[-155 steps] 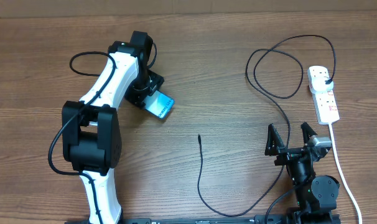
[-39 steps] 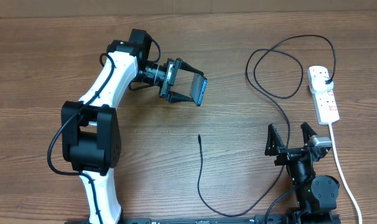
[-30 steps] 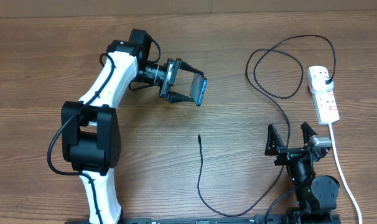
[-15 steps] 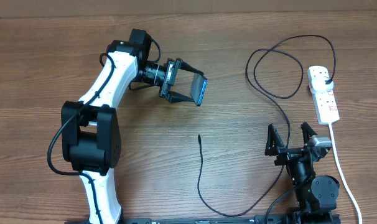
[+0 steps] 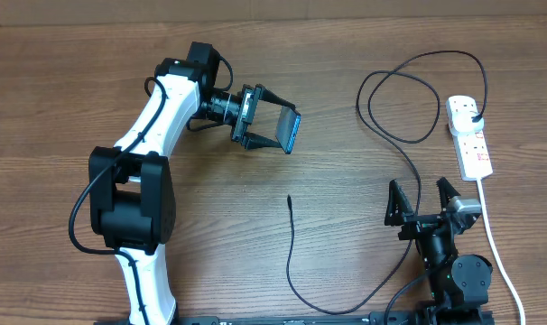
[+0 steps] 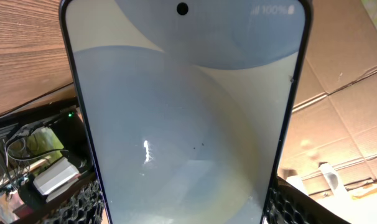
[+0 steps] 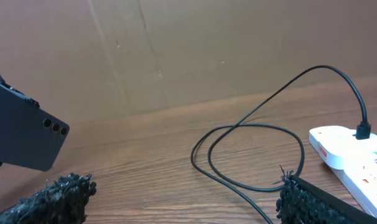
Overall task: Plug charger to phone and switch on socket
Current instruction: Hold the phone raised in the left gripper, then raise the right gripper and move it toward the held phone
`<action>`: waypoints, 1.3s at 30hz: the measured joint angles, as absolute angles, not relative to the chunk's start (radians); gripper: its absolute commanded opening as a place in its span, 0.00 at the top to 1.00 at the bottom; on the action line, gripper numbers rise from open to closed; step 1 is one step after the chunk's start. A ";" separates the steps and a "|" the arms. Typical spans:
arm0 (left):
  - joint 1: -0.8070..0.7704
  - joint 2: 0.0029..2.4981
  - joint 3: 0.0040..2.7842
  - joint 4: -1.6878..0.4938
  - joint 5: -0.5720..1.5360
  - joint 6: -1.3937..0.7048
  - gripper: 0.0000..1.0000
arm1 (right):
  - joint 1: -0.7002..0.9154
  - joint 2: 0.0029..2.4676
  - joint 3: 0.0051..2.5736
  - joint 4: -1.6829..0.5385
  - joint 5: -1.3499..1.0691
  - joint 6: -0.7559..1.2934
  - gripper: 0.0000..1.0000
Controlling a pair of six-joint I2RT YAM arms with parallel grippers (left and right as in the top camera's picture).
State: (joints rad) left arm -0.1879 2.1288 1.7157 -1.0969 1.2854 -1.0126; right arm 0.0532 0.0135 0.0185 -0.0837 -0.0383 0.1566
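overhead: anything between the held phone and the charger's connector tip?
Nothing. In the overhead view, the stretch from the phone, held in the left gripper, down to the charger's connector tip is bare table.

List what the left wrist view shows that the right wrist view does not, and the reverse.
Only the left wrist view: the phone's lit screen, with its punch-hole camera and a "100%" readout at the top.
Only the right wrist view: the charger looping over the table, its plug seated in the socket, and the phone's dark back with three lenses.
Both: the phone, seen from opposite faces, and the wooden table.
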 measured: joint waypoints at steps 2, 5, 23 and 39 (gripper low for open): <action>-0.188 2.128 1.716 -1.097 1.285 -1.013 0.96 | 0.053 0.014 0.019 -0.084 -0.036 0.157 0.00; -0.188 2.128 1.716 -1.097 1.285 -1.013 0.96 | 0.053 0.014 0.019 -0.084 -0.036 0.157 0.00; -0.188 2.128 1.716 -1.096 1.247 -1.012 0.96 | 0.053 0.236 0.214 -0.131 -0.033 0.158 0.00; -0.165 2.128 1.716 -1.097 1.071 -1.030 0.96 | 0.054 0.854 0.638 -0.243 -0.200 0.258 0.00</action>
